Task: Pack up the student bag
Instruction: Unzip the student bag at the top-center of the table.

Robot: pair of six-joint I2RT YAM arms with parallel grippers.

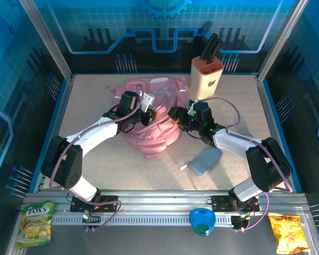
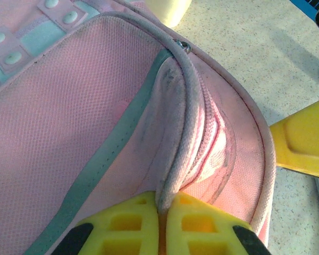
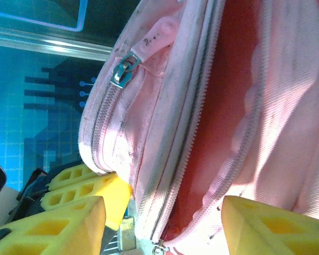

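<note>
Student bag (image 1: 149,130): lies mid-table between both arms, main zip open; soft, light, limp fabric, likely to sag and fold when lifted; best taken at the piped rim or zip edge, not the panels; left gripper (image 2: 162,204): pinched tight on the rim piping; right gripper (image 3: 165,207): fingers wide, straddling the open mouth, clamping nothing.

L fingers (image 2: 127,223) pinched shut, R fingers (image 3: 58,223) spread apart.
</note>
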